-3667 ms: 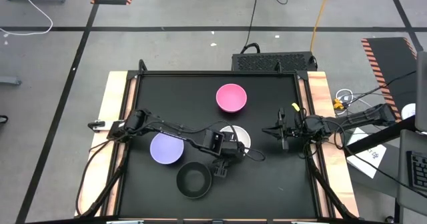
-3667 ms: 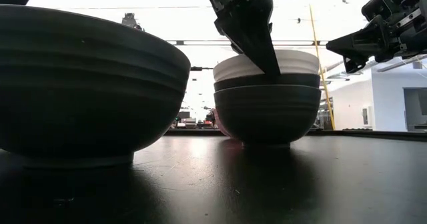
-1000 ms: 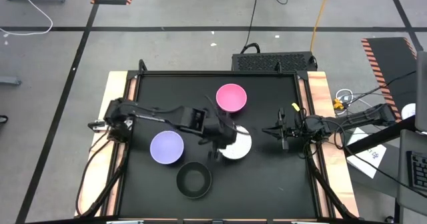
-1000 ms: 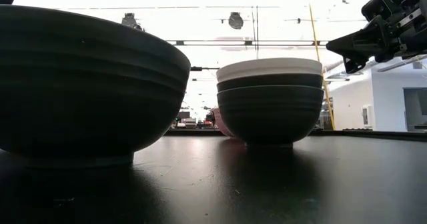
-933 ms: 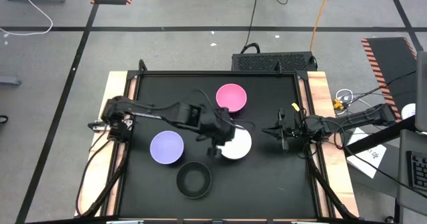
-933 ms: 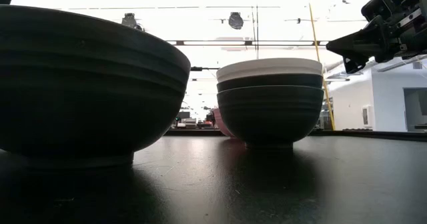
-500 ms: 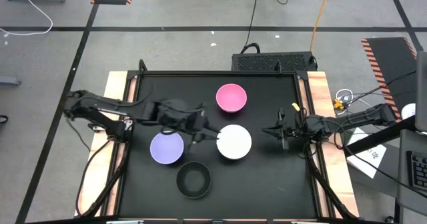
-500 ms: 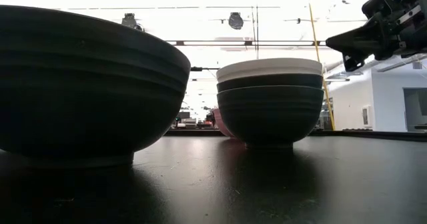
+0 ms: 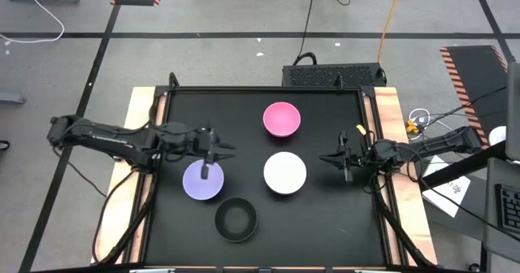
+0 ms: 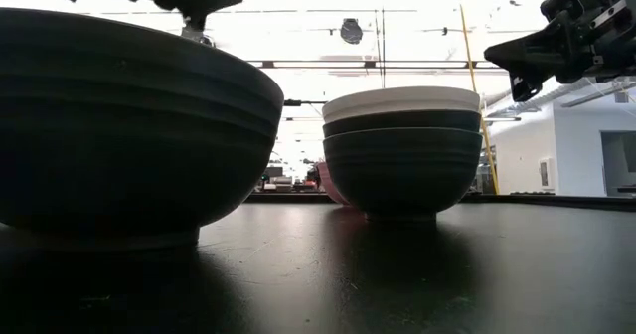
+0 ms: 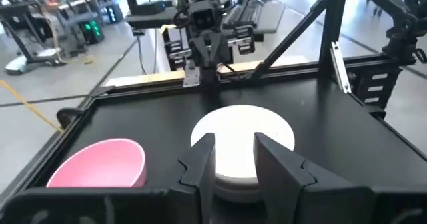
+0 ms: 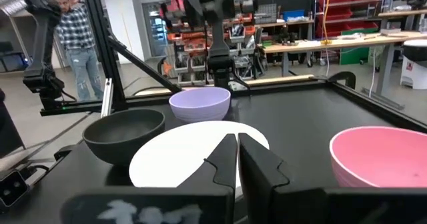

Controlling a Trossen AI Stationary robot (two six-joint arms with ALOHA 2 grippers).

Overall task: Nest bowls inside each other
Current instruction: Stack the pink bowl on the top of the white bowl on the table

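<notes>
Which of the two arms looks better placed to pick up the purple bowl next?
The left, probably. Its end effector hangs right over the lavender bowl, fingers open. The right end effector waits near the table's right edge, beyond the white-topped stack, fingers shut.

No text, label, brand, number or sign can be read in any of the views. The bowls carry no markings, the desk top is bare of print, and whatever hangs or stands in the room behind is too small and blurred to make out.
</notes>
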